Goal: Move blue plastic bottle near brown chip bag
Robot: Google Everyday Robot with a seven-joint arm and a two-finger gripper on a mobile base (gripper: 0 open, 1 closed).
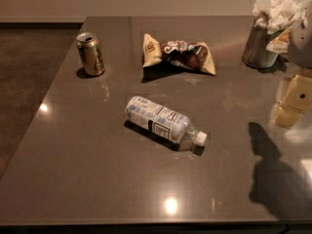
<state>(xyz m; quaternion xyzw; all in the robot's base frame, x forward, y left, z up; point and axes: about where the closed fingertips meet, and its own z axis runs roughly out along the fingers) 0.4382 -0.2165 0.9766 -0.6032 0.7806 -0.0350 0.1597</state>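
Note:
The blue plastic bottle (161, 123) lies on its side in the middle of the grey table (97, 179), white cap pointing to the right front. The brown chip bag (179, 55) lies flat farther back, a short way beyond the bottle and apart from it. My gripper (293, 100) shows as pale yellow parts at the right edge of the view, above the table, well to the right of the bottle and touching nothing. Its shadow falls on the table at the front right.
A gold drink can (90, 54) stands upright at the back left. A metal holder stuffed with white napkins (270, 30) stands at the back right. The table's left edge drops to a dark floor (24, 82).

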